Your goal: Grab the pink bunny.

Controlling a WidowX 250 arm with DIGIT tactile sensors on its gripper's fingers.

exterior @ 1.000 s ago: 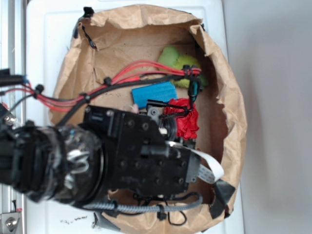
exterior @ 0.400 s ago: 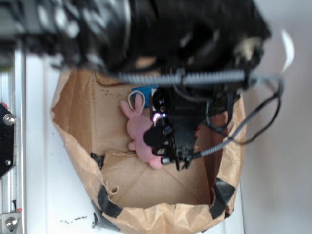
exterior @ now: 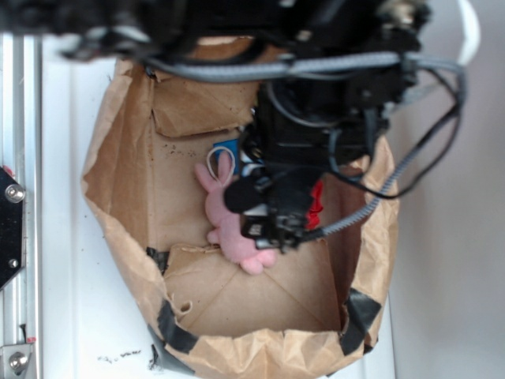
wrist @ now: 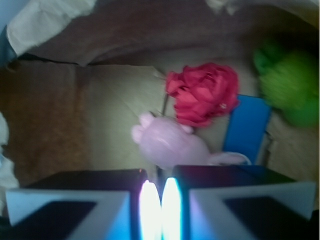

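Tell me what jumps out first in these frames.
The black arm fills the top of the exterior view, its gripper hanging inside the brown paper bag right beside the pink bunny. In the wrist view the bunny lies just ahead of the jaws, which look nearly together and grip nothing. Behind it sit a red fabric rose, a blue block and a green plush.

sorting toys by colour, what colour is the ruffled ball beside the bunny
Red; the ruffled ball shows best in the wrist view.

Ext. view bright, even light; arm point(exterior: 237, 31) at top blurred. Wrist view dim, soft focus; glare on fingers point(wrist: 148, 210); green toy point(wrist: 287, 85) far right blurry.
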